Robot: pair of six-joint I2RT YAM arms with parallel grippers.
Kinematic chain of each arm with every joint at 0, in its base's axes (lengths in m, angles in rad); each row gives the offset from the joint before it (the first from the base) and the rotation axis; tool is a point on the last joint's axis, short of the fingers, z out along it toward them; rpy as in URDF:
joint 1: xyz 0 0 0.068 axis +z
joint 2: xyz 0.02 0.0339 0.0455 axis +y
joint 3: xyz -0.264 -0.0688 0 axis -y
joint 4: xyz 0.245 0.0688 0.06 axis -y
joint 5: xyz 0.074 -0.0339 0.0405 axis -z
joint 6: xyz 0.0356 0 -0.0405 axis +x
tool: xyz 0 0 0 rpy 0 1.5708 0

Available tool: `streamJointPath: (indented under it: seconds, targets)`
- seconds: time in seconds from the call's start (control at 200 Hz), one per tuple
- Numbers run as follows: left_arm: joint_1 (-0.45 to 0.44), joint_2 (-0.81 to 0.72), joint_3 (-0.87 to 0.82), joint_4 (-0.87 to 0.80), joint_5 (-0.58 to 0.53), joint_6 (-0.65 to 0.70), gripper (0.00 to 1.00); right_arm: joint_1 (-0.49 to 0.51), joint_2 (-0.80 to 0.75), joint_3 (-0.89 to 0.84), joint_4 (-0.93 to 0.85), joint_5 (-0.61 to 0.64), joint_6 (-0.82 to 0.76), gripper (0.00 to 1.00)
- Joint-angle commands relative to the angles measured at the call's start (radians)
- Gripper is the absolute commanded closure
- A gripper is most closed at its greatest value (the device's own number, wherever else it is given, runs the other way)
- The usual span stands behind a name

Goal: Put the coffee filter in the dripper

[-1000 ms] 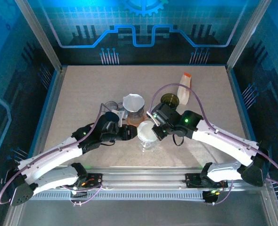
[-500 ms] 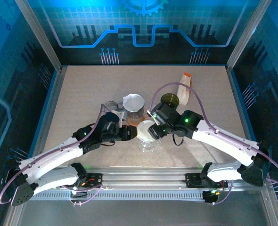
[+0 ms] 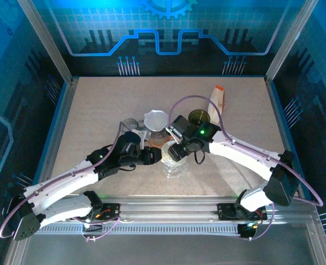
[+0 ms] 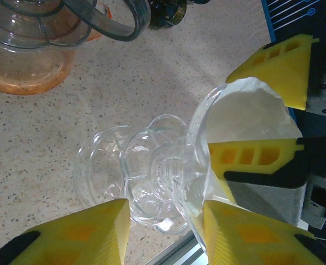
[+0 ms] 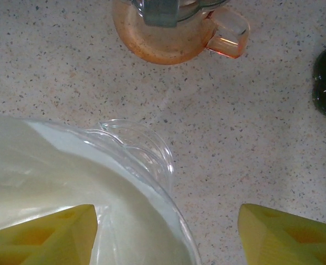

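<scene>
Glass dripper [image 3: 173, 163] stood upright on the speckled table [image 3: 96, 116], in its near half and between the two arms. The white coffee filter [image 4: 251, 113] sat inside the dripper's cone, its paper edge rising a little past the glass rim. The left gripper [image 4: 164, 205] was part open high up at the dripper's rim, one yellow finger outside the cone and the other on its filter side. The right gripper [image 5: 167, 212] hung just above the cone with its jaws spread wide and nothing clasped; one finger [image 5: 41, 234] lay over the filter, the other over bare table. An orange-tinted glass jug [image 5: 168, 38] stood just behind the dripper, apart from it. A dark round object [image 3: 199, 117] lay farther back.
</scene>
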Motion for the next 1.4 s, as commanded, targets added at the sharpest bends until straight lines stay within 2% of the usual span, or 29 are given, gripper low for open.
streamJointPath:
  seconds: [0.0,0.26,0.535,0.951,1.051,1.221,1.396]
  targets:
    - [0.008,0.011,-0.013,-0.004,0.021,-0.002,0.60,-0.009,0.025,-0.006,0.012,-0.034,-0.013,0.32]
    - [0.007,0.010,-0.007,-0.007,0.023,-0.004,0.59,-0.007,0.066,-0.033,0.035,-0.041,-0.010,0.33]
    - [0.007,-0.047,-0.010,0.022,0.005,-0.017,0.34,-0.007,0.082,-0.060,0.057,-0.031,-0.006,0.33]
    - [0.008,0.022,0.002,0.050,0.011,-0.013,0.26,-0.006,0.076,-0.066,0.064,-0.039,0.000,0.33]
    - [0.008,0.025,0.012,0.028,-0.011,-0.010,0.29,-0.006,0.072,-0.069,0.064,-0.036,0.002,0.33]
    - [0.007,0.024,0.025,-0.025,-0.045,-0.008,0.49,-0.006,0.063,-0.074,0.067,-0.030,0.003,0.33]
    - [0.008,0.019,0.024,-0.050,-0.043,-0.011,0.52,-0.006,0.063,-0.074,0.067,-0.029,0.003,0.33]
